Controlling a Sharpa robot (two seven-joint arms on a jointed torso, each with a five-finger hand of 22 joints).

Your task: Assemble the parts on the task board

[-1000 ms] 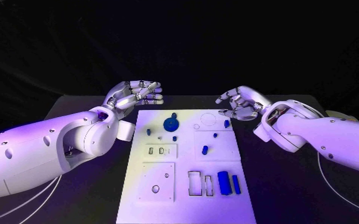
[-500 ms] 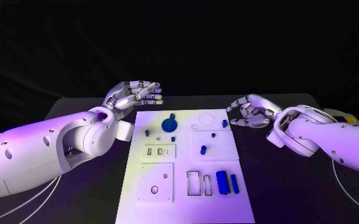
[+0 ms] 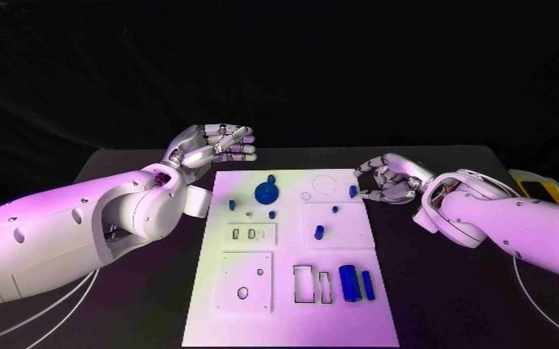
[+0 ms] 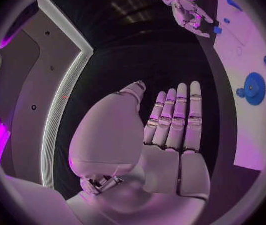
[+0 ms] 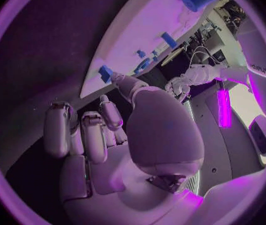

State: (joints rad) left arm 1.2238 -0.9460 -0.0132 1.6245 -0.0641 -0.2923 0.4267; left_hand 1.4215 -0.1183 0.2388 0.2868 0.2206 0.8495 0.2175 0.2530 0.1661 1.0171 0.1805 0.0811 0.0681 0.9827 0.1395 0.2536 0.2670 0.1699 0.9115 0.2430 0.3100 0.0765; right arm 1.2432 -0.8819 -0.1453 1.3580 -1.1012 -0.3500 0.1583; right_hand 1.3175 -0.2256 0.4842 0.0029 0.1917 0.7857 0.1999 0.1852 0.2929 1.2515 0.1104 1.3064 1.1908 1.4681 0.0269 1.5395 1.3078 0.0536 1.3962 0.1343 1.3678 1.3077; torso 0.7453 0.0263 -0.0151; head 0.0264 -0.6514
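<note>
The task board (image 3: pixel 292 264) is seen in the middle of the black table (image 3: pixel 140 317), with a blue gear (image 3: pixel 266 194) near its far end and blue bars (image 3: pixel 350 283) at its near right.

The left hand (image 3: pixel 216 147) is held beyond the board's far left corner. Its fingers (image 4: pixel 177 115) are shown in the left wrist view straight and side by side, nothing held.

The right hand (image 3: pixel 388 178) is beside the far right edge. In the right wrist view its fingers (image 5: pixel 83 135) are curled, with nothing in them.
</note>
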